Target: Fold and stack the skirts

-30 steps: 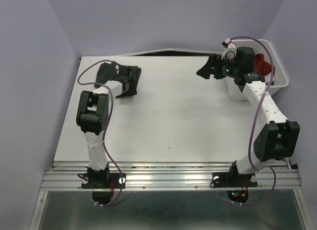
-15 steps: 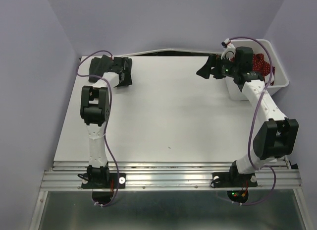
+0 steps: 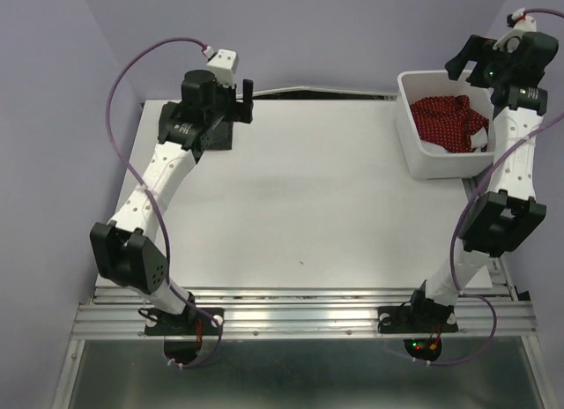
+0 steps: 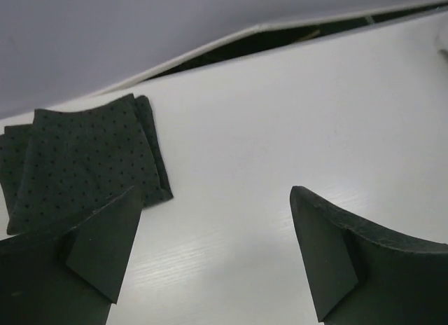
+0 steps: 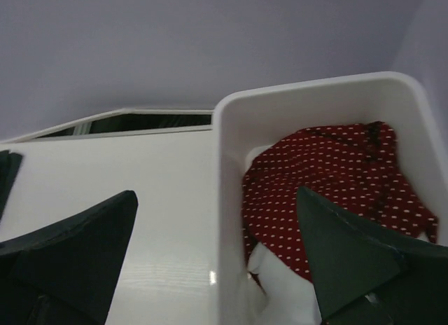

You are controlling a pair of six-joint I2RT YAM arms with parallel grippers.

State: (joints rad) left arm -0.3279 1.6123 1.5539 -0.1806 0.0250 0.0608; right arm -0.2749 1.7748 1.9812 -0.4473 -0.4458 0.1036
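The dark skirt [image 4: 84, 157] lies folded flat at the worktop's [image 3: 308, 206] far left corner, with nothing stacked on it. The red skirt [image 5: 329, 178] sits crumpled in the bin [image 5: 227, 199] at the far right corner. It lies over white cloth that is probably the white skirt [image 5: 280, 297], though little of it shows. The left gripper [image 4: 215, 192] hangs spread and empty just beside the dark skirt. The right gripper [image 5: 216, 192] hangs spread and empty over the bin.

A pinch into the bin may catch both cloths at once, since the red lies directly on the white, and drag out a tangle. A pinch too near the wall may snag the rim and shift or tip the bin. The dark skirt lies close to the far edge, so a brush from the left gripper could undo its fold or push it off.
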